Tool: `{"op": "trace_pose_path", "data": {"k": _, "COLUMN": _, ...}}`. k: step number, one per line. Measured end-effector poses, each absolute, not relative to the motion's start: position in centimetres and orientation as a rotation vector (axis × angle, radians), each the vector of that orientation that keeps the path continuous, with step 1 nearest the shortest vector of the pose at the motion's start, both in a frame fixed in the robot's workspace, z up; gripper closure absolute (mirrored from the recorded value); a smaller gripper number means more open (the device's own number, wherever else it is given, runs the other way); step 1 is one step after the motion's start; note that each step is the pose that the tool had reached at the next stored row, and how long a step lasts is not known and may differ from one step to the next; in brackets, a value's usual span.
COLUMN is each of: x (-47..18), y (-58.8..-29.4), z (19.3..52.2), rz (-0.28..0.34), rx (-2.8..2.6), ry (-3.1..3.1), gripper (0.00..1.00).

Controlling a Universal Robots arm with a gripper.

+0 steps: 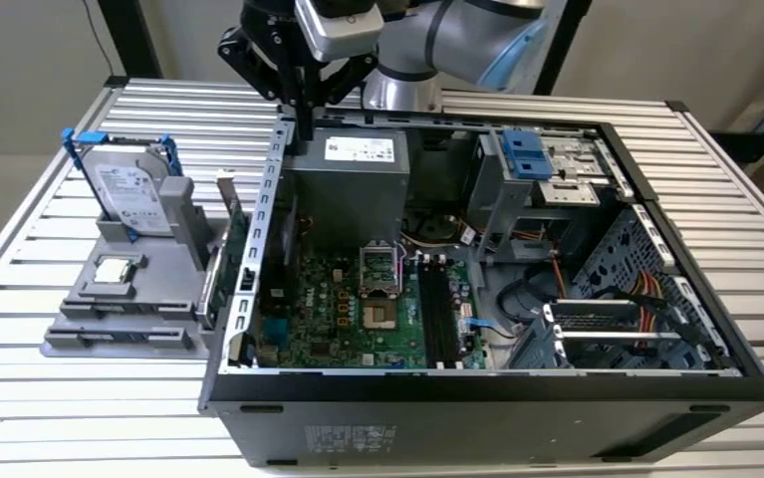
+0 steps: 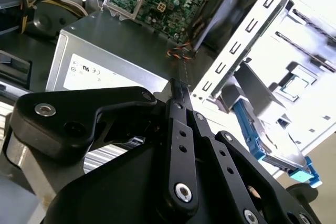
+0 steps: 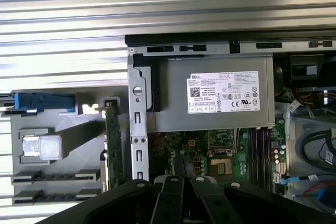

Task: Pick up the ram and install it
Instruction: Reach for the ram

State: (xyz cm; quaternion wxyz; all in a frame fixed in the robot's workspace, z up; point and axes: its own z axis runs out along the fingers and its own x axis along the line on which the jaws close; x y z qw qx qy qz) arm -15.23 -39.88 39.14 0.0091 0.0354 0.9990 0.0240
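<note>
Arm, exterior view: a grey arm (image 1: 448,40) reaches in from the far side of a slatted table (image 1: 76,408).
Gripper, exterior view: the black gripper (image 1: 303,137) hangs at the far rim of the open computer case (image 1: 488,386), by the power supply (image 1: 349,164); its fingers are pressed narrow with nothing between them.
Card, exterior view: what seems to be an expansion card — a thin green board seen edge-on — stands in a grey holder (image 1: 103,334), just beside the case's outer wall and well apart from the gripper.
Holder, exterior view: it also carries an upright hard drive (image 1: 129,194) in a blue frame and a small silver chip (image 1: 116,269).
Case, exterior view: the motherboard (image 1: 342,309) lies inside, with long black slots (image 1: 437,309) on it.
Gripper, second wrist view: the gripper (image 2: 176,84) ends in one slim tip at the power supply's (image 2: 105,61) edge; the hard drive (image 2: 270,145) sits beyond the case wall.
Card, first wrist view: the expansion card stands on edge at the holder's side, by the case wall.
Gripper, first wrist view: the gripper (image 3: 180,165) — fingers together — shows against the motherboard (image 3: 199,148), near the power supply (image 3: 210,98).
</note>
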Motion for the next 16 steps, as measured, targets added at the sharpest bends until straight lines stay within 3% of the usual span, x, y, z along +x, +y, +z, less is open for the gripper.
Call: {"op": "trace_pose_path", "data": {"k": 16, "x": -16.4, "y": -39.9, "z": 39.1, "rz": 0.075, "rx": 0.11, "ry": 3.12, "gripper": 1.0}}
